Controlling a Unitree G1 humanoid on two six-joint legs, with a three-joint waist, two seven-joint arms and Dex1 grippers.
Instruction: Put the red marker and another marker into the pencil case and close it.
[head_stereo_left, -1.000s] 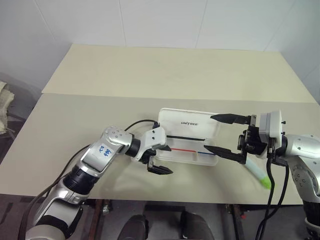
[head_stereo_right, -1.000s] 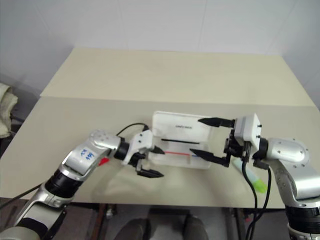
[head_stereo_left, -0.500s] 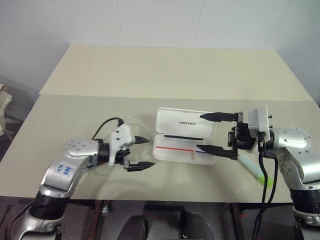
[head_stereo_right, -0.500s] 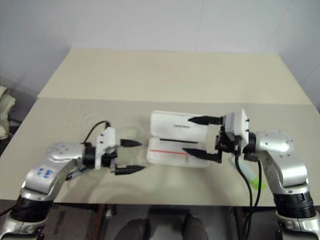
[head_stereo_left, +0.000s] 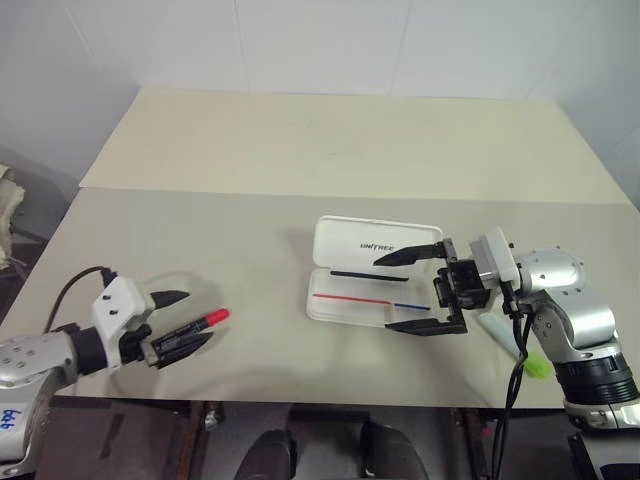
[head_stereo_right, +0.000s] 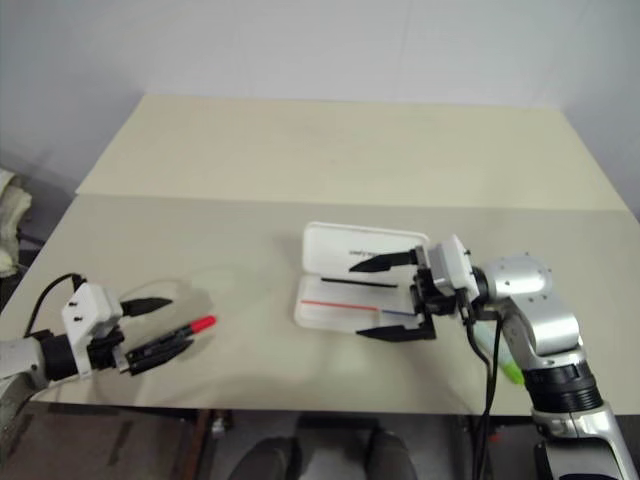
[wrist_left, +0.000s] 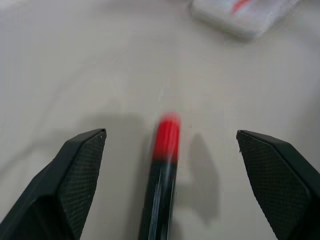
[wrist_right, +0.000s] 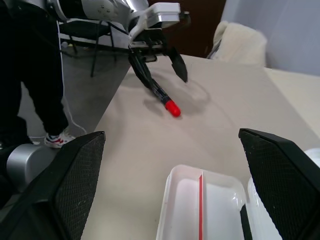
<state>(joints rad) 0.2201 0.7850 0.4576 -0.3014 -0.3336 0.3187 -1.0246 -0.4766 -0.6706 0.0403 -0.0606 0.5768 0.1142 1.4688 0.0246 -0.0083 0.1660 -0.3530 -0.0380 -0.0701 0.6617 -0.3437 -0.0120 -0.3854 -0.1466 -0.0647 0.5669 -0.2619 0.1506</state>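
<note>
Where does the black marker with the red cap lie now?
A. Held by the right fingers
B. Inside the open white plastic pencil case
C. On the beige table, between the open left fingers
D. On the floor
C: the black marker with the red cap lies on the beige table, between the open fingers of the left gripper.

A beige bench (head_stereo_left: 300, 150) stands against a white wall (head_stereo_left: 320, 40) — a person's dark trouser leg (wrist_right: 30, 90) stands beside the bench.

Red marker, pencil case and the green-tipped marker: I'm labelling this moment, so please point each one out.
red marker (head_stereo_left: 214, 317), left eye view, on its red cap end.
pencil case (head_stereo_left: 345, 241), left eye view, on the bare white open lid.
green-tipped marker (head_stereo_left: 537, 368), left eye view, on its lime-green end.
</note>
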